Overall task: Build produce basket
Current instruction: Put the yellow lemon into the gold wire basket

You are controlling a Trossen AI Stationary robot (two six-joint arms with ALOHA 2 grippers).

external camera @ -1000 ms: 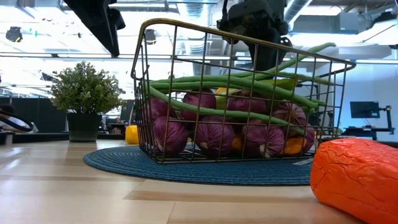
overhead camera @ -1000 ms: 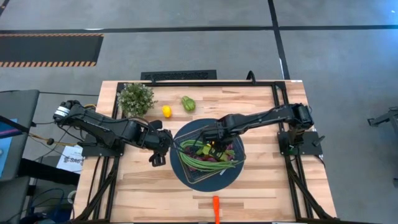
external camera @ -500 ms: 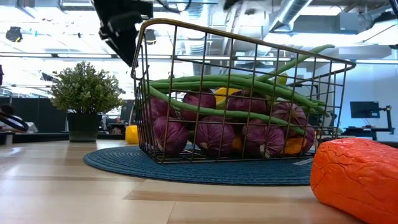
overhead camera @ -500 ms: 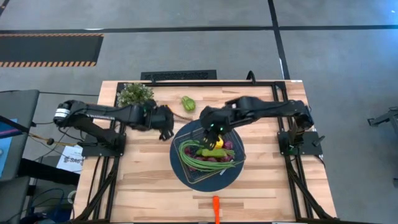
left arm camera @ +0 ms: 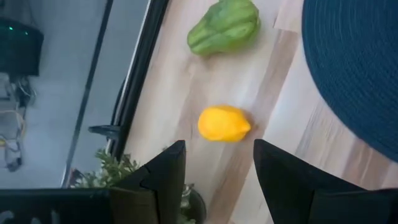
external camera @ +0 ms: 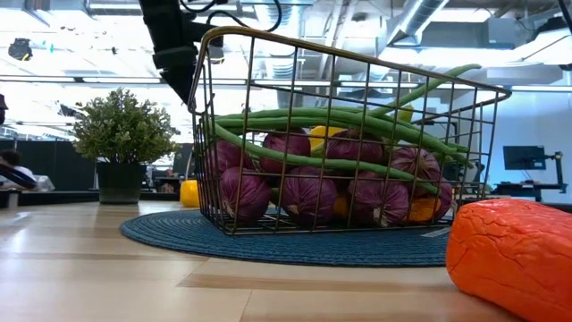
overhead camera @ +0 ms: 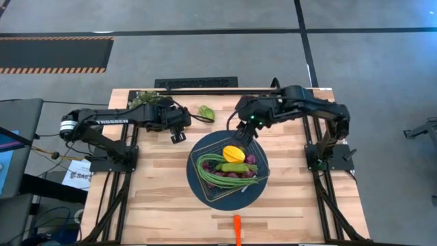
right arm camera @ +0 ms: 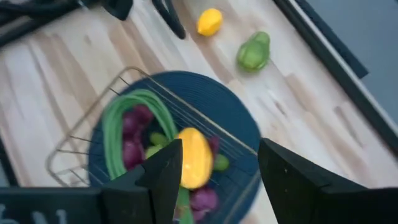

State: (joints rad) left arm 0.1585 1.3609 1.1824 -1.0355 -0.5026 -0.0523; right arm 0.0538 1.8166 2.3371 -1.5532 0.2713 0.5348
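The left gripper (left arm camera: 214, 162) is hovering with fingers wide apart and empty over a small yellow lemon (left arm camera: 224, 124) on the bench, apparently lining up a grasp. A ridged green pepper (left arm camera: 224, 26) is lying just beyond it. The right gripper (right arm camera: 217, 165), fingers spread and empty, is hanging above the wire basket (overhead camera: 229, 165), which is sitting on the blue mat (overhead camera: 196, 184), holding purple onions, green beans and a yellow pepper.

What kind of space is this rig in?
Likely a robotics lab or workshop: exposed ceiling ducts, a monitor on a far desk, and a bare concrete floor with hazard-striped matting around the table.
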